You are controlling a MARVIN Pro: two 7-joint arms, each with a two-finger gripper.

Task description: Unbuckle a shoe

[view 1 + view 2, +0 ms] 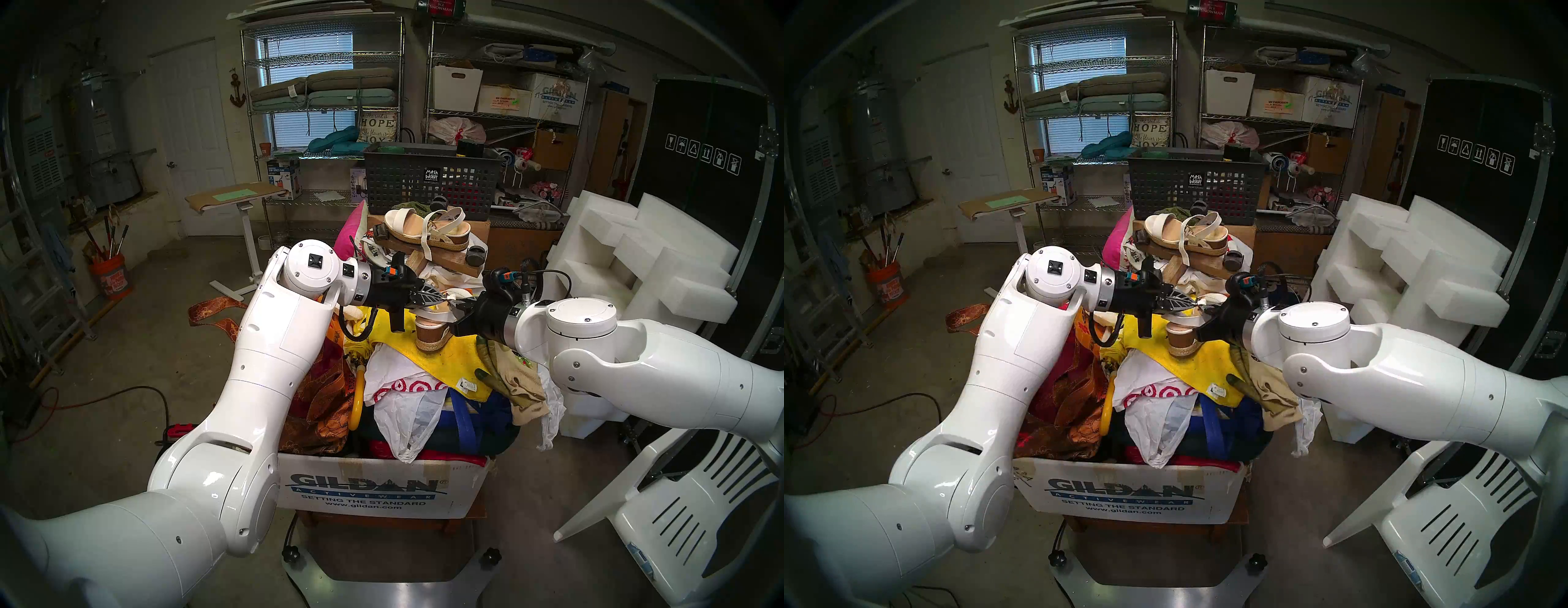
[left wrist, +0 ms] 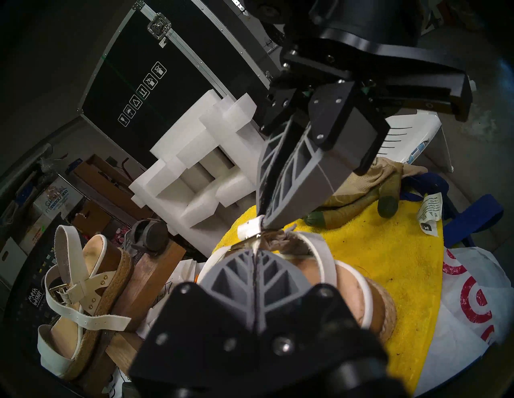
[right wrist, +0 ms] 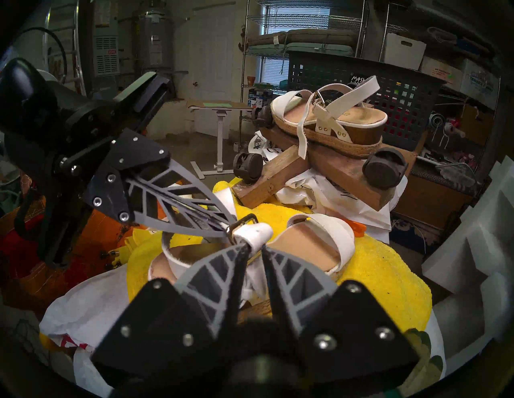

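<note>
The shoe [image 1: 432, 333], a white-strapped wedge sandal with a tan footbed [image 3: 306, 241], sits on a yellow towel [image 1: 449, 361] on top of the pile. My left gripper [image 1: 441, 299] reaches in from the left, shut on the ankle strap right at the small metal buckle [image 3: 246, 219]. Coming from the right, my right gripper [image 1: 456, 303] pinches the white strap end [image 2: 249, 229] on the other side of the buckle. The two tips almost touch in the wrist views. The twin sandal [image 1: 428, 231] rests on a wooden dolly behind.
The pile of bags and cloth fills a Gildan cardboard box [image 1: 373, 488]. A dark mesh basket [image 1: 428, 182] stands behind the twin sandal. White foam blocks [image 1: 636, 263] and a white plastic chair [image 1: 679, 501] are at my right.
</note>
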